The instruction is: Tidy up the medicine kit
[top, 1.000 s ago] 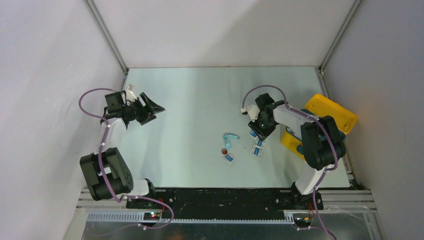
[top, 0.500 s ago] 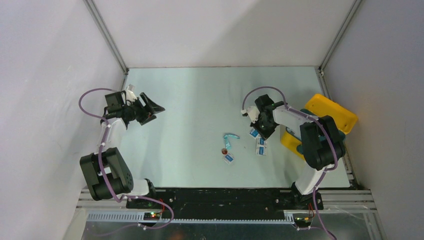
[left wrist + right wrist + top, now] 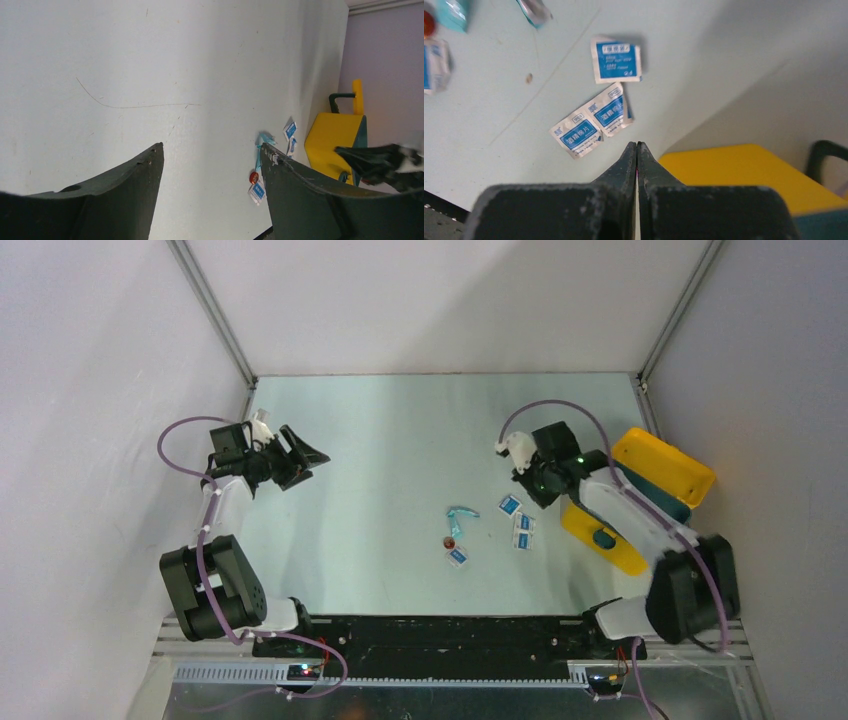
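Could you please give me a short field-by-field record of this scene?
Kit: bright-yellow plastic medicine kit case, lid open, at right edge of table
Packets: four small white-and-blue packets, loose on table, outside kit
Other items: curved teal strip; small red round piece
Left arm: jaws open, empty
Right arm: jaws shut, empty, near packets

Right arm has swung: its elbow point(image 3: 690, 590) now sits low at the near-right, no longer over the medicine kit point(image 3: 582, 523), so the kit's yellow base and teal latch show. Right gripper point(image 3: 637, 145) rose straight up off the packets, fingers pressed together. Paired packets point(image 3: 522, 524) uncovered, possibly nudged; hard to tell.
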You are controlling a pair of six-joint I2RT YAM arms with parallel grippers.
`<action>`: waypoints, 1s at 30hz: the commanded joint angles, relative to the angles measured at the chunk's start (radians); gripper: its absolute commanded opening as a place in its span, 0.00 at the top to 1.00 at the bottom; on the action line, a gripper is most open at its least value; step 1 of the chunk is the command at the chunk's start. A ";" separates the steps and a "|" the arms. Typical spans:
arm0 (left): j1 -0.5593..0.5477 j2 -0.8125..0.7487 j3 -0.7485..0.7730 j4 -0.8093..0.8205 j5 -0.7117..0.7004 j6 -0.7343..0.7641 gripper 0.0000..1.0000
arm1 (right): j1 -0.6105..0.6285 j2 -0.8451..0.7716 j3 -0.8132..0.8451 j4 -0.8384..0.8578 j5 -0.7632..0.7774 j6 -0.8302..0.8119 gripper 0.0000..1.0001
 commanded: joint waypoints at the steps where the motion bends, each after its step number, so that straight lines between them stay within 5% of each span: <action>1: 0.004 -0.008 0.028 0.017 -0.011 0.019 0.25 | -0.003 -0.173 0.008 0.049 -0.021 -0.026 1.00; 2: 0.004 -0.008 0.030 0.017 -0.011 0.018 0.25 | -0.005 -0.199 0.008 0.049 -0.026 -0.031 1.00; 5: 0.003 -0.003 0.035 0.017 -0.011 0.016 0.25 | -0.006 -0.182 0.001 0.018 -0.042 -0.038 0.32; 7: 0.002 0.002 0.038 0.017 -0.010 0.015 0.25 | -0.007 -0.089 0.000 -0.013 -0.097 -0.044 0.20; 12: 0.005 -0.003 0.033 0.018 -0.002 0.015 0.25 | -0.008 0.053 0.000 0.000 -0.139 -0.070 0.21; 17: 0.004 -0.023 0.024 0.017 -0.006 0.025 0.25 | -0.004 0.170 -0.001 0.049 -0.023 -0.078 0.34; 30: 0.004 -0.002 0.033 0.018 -0.010 0.022 0.25 | -0.063 0.288 0.000 0.061 -0.038 -0.086 0.53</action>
